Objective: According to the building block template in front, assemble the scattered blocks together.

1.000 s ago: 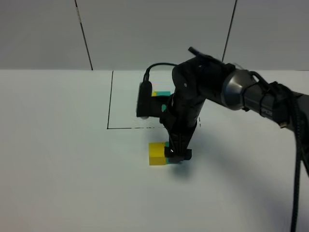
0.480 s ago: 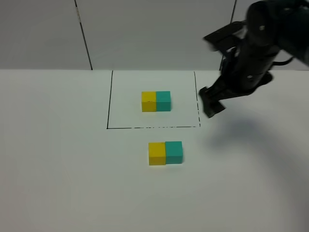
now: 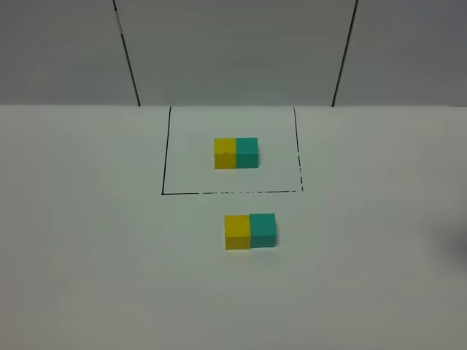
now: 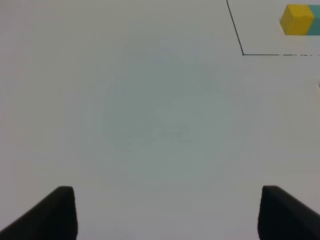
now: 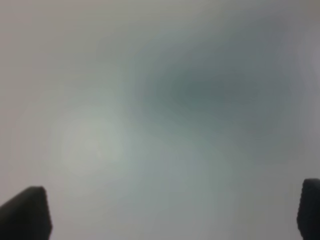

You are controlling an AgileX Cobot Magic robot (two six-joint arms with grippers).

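Observation:
Inside the thin black drawn rectangle [image 3: 166,146] at the back sits the building block template [image 3: 236,153], a yellow cube joined to a teal-green cube. In front of the rectangle the scattered blocks stand side by side and touching: the yellow cube [image 3: 237,232] on the left, the teal-green cube [image 3: 263,230] on the right. Neither arm shows in the exterior high view. The left wrist view shows my left gripper [image 4: 167,212] open over bare table, with the template's yellow cube [image 4: 297,20] far off. In the blurred right wrist view my right gripper [image 5: 172,212] stands wide open with nothing between its fingers.
The white table [image 3: 95,255] spreads around the blocks, with a grey panelled wall [image 3: 233,51] behind it. A faint shadow lies at the table's right edge.
The right arm has lifted off the teal-green cube, swung up and to the right, and left the exterior high view. The two loose cubes stay joined where they were.

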